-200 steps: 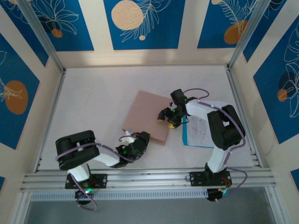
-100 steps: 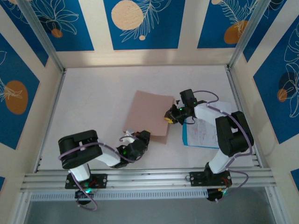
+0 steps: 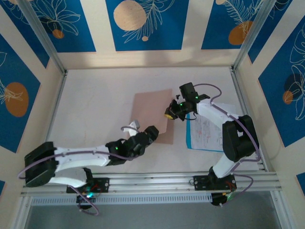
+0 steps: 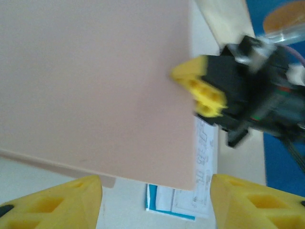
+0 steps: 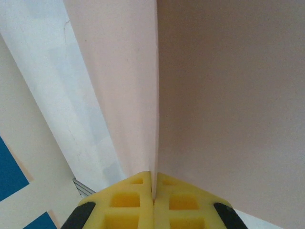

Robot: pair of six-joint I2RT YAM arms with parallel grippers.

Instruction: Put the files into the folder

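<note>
Pinkish-brown folder (image 3: pixel 150 112) is tilted up, and the right gripper (image 3: pixel 169 114) is pinching its right edge with jaws closed tight. The left gripper (image 3: pixel 152 132) is hovering just beside its near edge, jaws apart, holding nothing. The files (image 3: pixel 207 131) are lying to its right.

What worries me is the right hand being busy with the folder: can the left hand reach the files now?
Probably, just their near corner. The open left hand sits beside the folder, bare table between it and the files; the right arm crosses their far part.
</note>
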